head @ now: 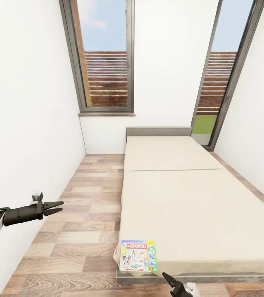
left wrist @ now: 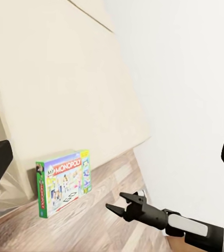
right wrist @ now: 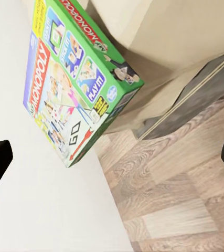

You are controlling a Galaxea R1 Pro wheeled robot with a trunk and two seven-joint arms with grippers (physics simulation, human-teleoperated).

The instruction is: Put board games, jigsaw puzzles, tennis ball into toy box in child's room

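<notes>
Both your grippers hang over the wooden floor [head: 86,231] beside the bed [head: 189,206].
Left to right: your left gripper [head: 57,207], fingers spread and empty; the Monopoly board game [head: 138,255] flat on the bed's near corner; your right gripper [head: 169,281], fingers apart, just beside the box.

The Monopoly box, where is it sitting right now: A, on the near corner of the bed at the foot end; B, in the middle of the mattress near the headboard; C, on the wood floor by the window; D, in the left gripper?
A: the Monopoly box lies flat on the near corner of the bed, at the foot end, with neither gripper touching it.
</notes>
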